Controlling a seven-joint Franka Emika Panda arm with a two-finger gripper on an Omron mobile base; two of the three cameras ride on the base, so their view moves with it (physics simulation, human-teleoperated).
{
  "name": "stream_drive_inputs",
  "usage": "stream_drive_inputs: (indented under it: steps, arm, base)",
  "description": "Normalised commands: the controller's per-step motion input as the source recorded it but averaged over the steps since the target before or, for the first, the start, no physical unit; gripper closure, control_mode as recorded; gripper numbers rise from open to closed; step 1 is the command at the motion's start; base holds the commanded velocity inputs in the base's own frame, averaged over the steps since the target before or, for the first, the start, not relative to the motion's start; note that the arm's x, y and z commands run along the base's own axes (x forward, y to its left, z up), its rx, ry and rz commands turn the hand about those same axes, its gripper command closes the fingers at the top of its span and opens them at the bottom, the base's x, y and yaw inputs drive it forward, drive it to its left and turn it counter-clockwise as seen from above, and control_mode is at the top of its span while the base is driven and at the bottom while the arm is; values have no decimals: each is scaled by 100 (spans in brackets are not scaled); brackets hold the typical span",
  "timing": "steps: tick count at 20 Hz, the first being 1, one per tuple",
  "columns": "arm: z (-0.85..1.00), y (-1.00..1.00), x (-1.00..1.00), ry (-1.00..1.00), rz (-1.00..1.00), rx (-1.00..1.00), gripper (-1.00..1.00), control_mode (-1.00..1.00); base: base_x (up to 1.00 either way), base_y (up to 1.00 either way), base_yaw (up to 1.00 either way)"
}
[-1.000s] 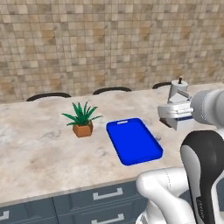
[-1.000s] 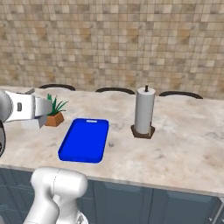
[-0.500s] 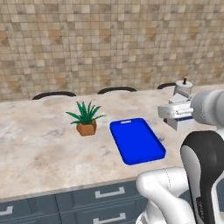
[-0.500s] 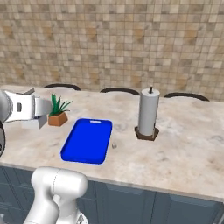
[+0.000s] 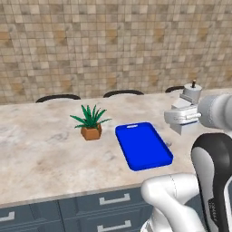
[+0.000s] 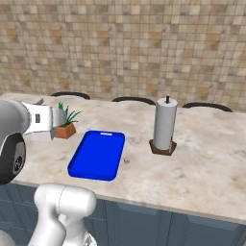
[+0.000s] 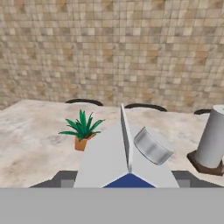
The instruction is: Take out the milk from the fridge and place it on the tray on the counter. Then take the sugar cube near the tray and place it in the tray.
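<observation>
The end effector (image 5: 181, 118) pinches the milk carton (image 7: 124, 159) between its fingers, held above the bench (image 5: 41, 154). Just left of it, lower, lies the blue tray (image 5: 142, 146), with the sugar cube (image 6: 127, 160) on the bench beside the tray's right edge.

No readable text, label, brand or number anywhere: the milk (image 7: 124, 162) carton's faces are plain white and blue, and the tray (image 5: 143, 145) beside it carries no markings
</observation>
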Motion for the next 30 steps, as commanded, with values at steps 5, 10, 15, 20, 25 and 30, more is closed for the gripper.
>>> stream_drive_inputs:
  steps: [5, 10, 15, 20, 25, 30]
  arm:
    - [-56, 1, 72, 1, 3, 0, 100, -100]
    - [-55, 3, 66, 0, 6, 0, 100, -100]
    - [-47, 0, 44, -1, 20, 0, 100, -100]
    - [-58, 0, 59, 0, 24, 0, 100, -100]
    - [-53, 18, 66, 1, 24, 3, 100, -100]
    - [-38, 6, 45, -2, 23, 7, 100, -100]
  base:
    - [0, 0, 0]
    - [0, 0, 0]
    - [0, 0, 0]
    - [0, 0, 0]
    - [0, 0, 0]
    - [0, 0, 0]
